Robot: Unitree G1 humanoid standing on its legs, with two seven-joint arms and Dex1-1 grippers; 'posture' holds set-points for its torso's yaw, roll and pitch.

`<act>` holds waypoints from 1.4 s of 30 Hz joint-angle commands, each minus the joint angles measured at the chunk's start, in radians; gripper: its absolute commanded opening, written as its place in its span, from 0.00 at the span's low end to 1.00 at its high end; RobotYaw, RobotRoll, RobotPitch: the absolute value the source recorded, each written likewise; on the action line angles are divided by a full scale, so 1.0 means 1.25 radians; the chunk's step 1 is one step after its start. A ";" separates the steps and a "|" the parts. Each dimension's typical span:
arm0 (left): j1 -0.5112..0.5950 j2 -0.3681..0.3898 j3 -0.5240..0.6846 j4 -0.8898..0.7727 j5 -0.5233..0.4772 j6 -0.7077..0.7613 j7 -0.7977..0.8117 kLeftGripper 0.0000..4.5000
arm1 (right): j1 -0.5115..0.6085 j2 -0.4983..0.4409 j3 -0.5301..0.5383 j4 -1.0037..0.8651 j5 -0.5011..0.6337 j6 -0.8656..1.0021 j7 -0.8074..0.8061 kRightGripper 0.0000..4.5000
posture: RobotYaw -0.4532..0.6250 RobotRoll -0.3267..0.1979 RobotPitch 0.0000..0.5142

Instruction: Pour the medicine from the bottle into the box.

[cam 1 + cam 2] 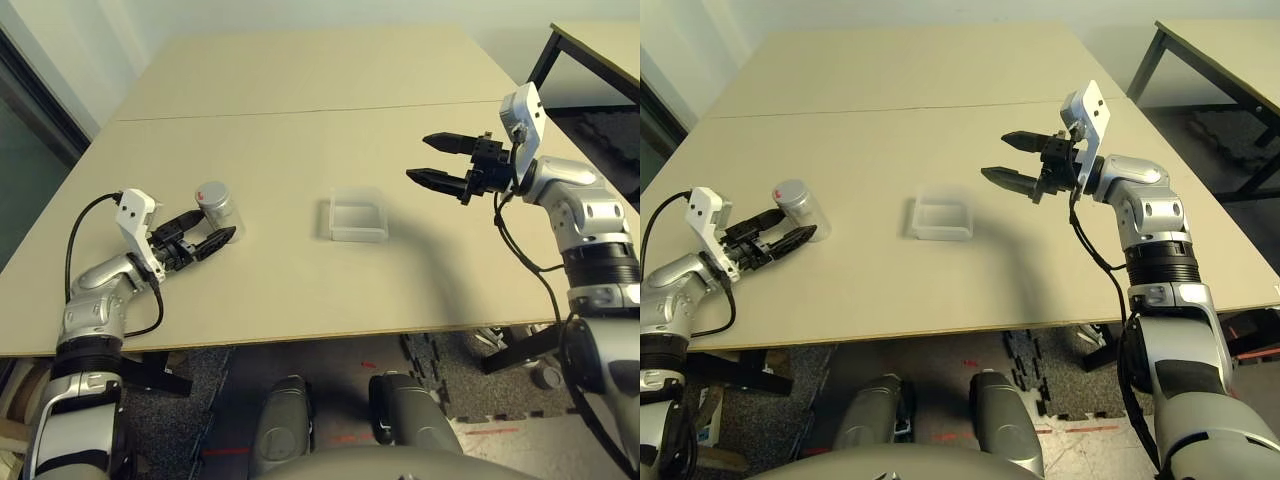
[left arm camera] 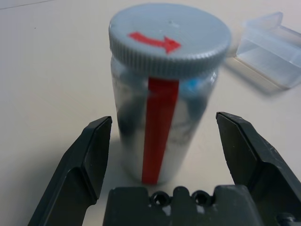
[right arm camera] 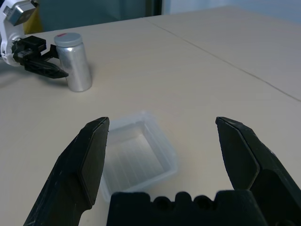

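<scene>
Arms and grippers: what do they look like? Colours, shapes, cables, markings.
Both arms are silver with rounded segments and ribbed black bands at the joints. Left gripper and right gripper match: two black fingers each, tapering to pointed tips, on a black block-like base. Behind each sits a white angular bracket; a loose black cable loops along each forearm. No lettering is readable on either.

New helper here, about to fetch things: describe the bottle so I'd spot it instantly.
On the big beige table, look between the open fingers of the left claw. The upright silver bottle stands there, its grey cap marked with a red arrow, unlike the clear, low box.
</scene>
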 commanded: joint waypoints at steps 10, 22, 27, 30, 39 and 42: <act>-0.137 -0.042 -0.044 0.182 0.083 -0.114 -0.001 0.99 | 0.017 -0.010 0.002 -0.065 0.007 0.047 -0.008 1.00 | 0.32 0.62 0.19; -0.173 -0.038 -0.039 0.252 0.115 -0.195 -0.008 0.61 | 0.036 -0.007 -0.001 -0.080 0.012 0.053 -0.024 1.00 | 0.32 0.62 0.19; -0.173 -0.041 -0.031 0.248 0.106 -0.198 -0.014 0.58 | 0.037 -0.002 0.002 -0.079 0.013 0.053 -0.029 1.00 | 0.33 0.62 0.19; -0.178 -0.040 -0.029 0.252 0.105 -0.196 -0.022 0.58 | 0.036 0.003 0.005 -0.078 0.012 0.052 -0.032 1.00 | 0.33 0.62 0.17; -0.197 -0.022 -0.036 0.185 0.060 -0.079 -0.155 0.58 | 0.019 0.012 0.015 -0.061 0.004 0.041 -0.025 1.00 | 0.35 0.62 0.14; -0.200 -0.015 -0.038 0.144 0.042 -0.029 -0.202 0.58 | 0.013 0.012 0.021 -0.065 0.005 0.045 -0.015 1.00 | 0.35 0.62 0.14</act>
